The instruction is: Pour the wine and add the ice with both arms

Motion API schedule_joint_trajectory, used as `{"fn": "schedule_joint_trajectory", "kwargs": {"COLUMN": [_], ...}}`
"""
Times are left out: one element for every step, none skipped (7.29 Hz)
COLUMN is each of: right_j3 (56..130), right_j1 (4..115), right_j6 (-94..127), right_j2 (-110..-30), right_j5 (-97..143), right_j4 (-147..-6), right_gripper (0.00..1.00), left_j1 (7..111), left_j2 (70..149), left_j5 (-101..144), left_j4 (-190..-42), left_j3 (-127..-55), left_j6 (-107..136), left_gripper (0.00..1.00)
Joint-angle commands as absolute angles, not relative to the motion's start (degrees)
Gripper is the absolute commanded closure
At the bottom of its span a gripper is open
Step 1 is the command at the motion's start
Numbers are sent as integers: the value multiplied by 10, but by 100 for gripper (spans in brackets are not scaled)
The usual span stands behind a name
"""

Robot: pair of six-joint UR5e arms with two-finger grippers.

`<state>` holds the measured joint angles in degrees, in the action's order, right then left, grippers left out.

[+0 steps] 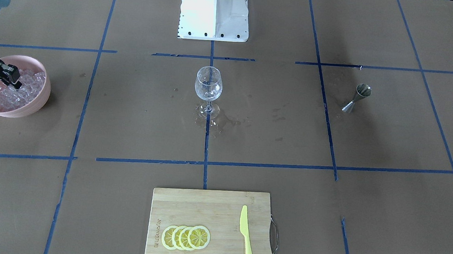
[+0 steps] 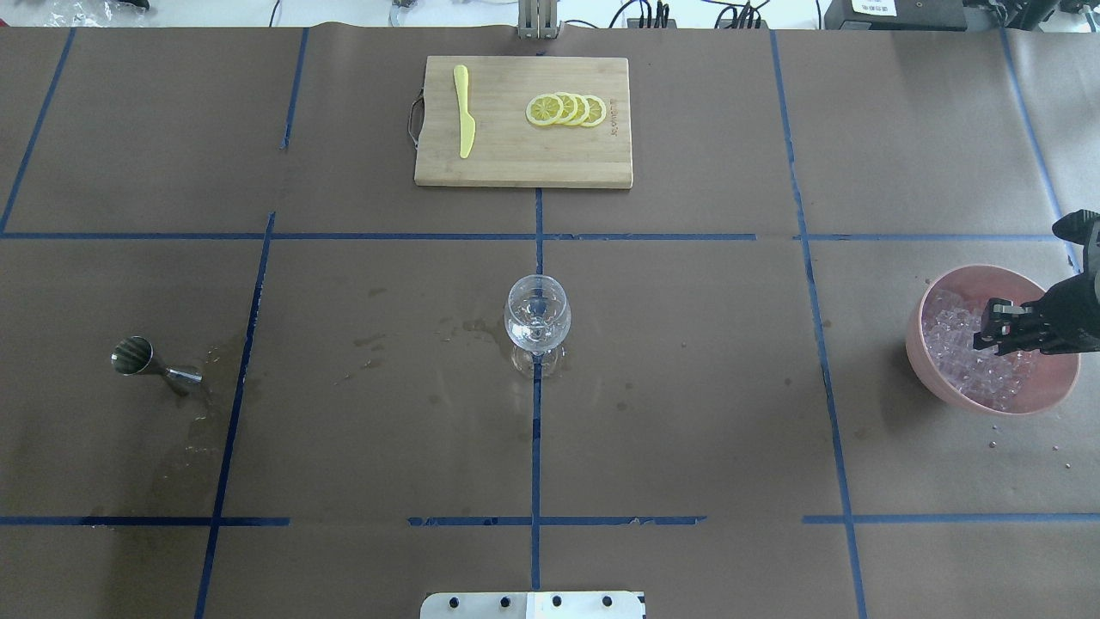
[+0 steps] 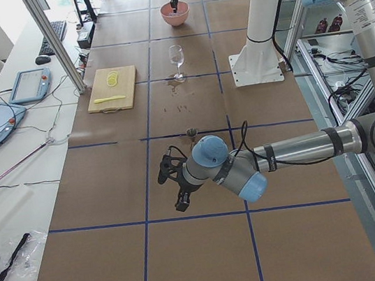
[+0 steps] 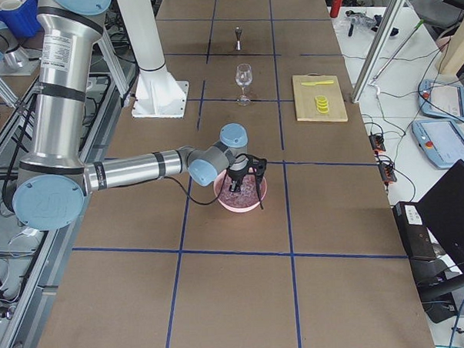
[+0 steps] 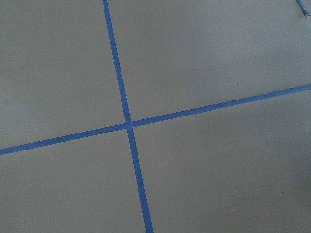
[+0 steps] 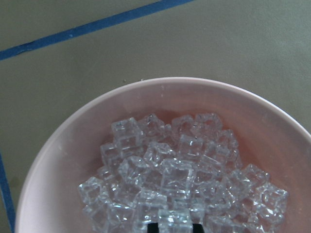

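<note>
At the right edge of the overhead view, your right gripper (image 2: 984, 327) hangs with jaws closed on an ice cube, tips down in the ice (image 2: 950, 334) heaped in the pink bowl (image 2: 1044, 391), while the wine glass (image 2: 537, 314) stands well apart at frame centre, to its left.

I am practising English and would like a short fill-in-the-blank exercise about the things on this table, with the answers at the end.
1. The right gripper reaches into the ice in a ____ bowl.
2. ____ lemon slices lie on the wooden cutting board, next to a yellow knife.
3. The wine glass stands on a ____ tape line.
4. The metal jigger is on the robot's ____ side of the table.

Answers: pink; four; blue; left.
</note>
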<state>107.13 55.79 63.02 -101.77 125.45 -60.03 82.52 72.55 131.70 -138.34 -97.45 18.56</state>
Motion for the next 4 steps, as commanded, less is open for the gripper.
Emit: {"fn": "schedule_joint_trajectory", "kwargs": {"right_j3": [1149, 1186, 1199, 1202], "right_j1": [596, 594, 579, 546], "right_j6": [628, 630, 640, 702], "right_j2": [-1022, -1018, -990, -950], "right_j5": [1270, 1264, 1263, 1262], "right_j4": [-606, -606, -606, -606], "right_gripper": [100, 100, 100, 100], "left_j1": [825, 825, 824, 825], "left_j2": [721, 721, 722, 722], "left_j5": [1317, 1317, 1317, 1318], "left_j4": [-1394, -1394, -1394, -1396], "left_j3": [-976, -977, -977, -978], "left_j6": [185, 185, 186, 186], "left_gripper": [0, 0, 0, 0]}}
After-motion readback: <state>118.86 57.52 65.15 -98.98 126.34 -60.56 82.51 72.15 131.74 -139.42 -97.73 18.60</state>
